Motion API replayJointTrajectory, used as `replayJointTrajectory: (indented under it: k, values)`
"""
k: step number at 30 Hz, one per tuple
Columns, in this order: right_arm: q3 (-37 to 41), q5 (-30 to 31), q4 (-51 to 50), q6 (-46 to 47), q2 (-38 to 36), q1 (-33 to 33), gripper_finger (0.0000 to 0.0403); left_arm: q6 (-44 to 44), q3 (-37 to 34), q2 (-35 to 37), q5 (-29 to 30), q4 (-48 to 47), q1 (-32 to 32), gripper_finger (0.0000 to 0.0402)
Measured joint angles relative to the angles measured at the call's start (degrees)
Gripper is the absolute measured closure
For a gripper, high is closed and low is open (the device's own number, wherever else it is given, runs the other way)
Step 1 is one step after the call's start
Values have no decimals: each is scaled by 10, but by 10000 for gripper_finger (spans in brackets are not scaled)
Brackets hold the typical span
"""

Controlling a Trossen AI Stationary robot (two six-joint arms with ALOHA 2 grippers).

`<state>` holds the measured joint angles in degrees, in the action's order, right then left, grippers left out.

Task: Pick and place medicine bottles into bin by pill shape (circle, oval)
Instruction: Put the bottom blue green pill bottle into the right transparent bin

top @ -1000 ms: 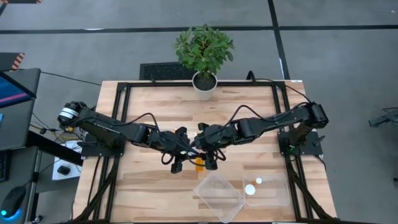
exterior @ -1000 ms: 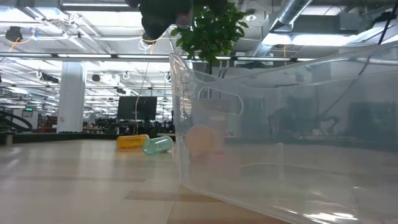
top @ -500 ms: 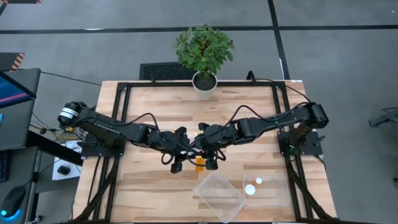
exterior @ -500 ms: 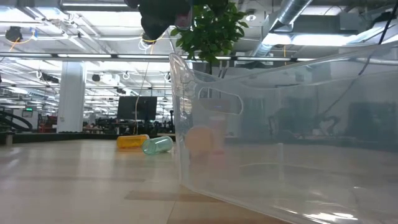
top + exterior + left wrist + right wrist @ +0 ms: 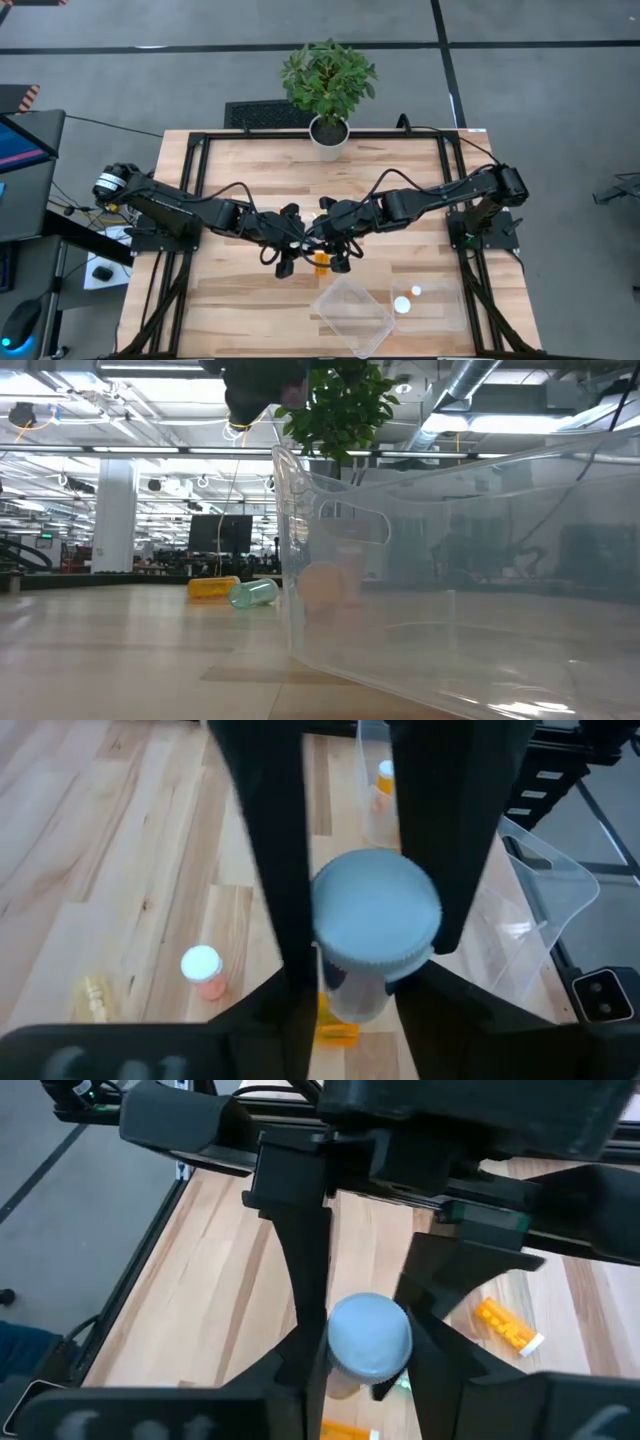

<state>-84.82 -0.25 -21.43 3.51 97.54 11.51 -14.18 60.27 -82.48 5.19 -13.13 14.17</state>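
We saw the right gripper (image 5: 368, 1342) with its fingers (image 5: 308, 1295) closed on a white-capped bottle (image 5: 369, 1337) (another, yellowish bottle (image 5: 508, 1326) lay on the tabletop (image 5: 240, 1295)).

I count two arms (image 5: 190, 208) (image 5: 440, 192), two clear bins (image 5: 345, 300) (image 5: 445, 310) and one potted plant (image 5: 328, 80) from above. At table level I see two bottles lying down: one yellow (image 5: 213, 588), one greenish (image 5: 252, 593). My wrist cameras show several pale-capped bottles (image 5: 375, 920).

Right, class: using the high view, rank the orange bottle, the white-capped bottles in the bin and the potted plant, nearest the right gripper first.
1. Orange bottle, mid-table, right beside the right gripper, which grips a capped bottle.
2. White-capped bottles, in the front-right bin.
3. Potted plant, at the far table edge.
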Motion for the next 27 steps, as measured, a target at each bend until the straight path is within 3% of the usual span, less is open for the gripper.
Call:
replayJointTrajectory:
  k: [8,12,21,27]
  values:
    - [0,0,-20,1,0,0,283,-46,0,0,-14,-24,1,176]
    - [0,0,-50,10,-13,0,282,-73,0,0,-33,-49,1,146]
    - [28,9,-181,69,-134,23,282,-88,0,26,-43,-71,2,137]
    - [133,100,-222,209,-244,110,279,-78,0,49,-24,-70,2,136]
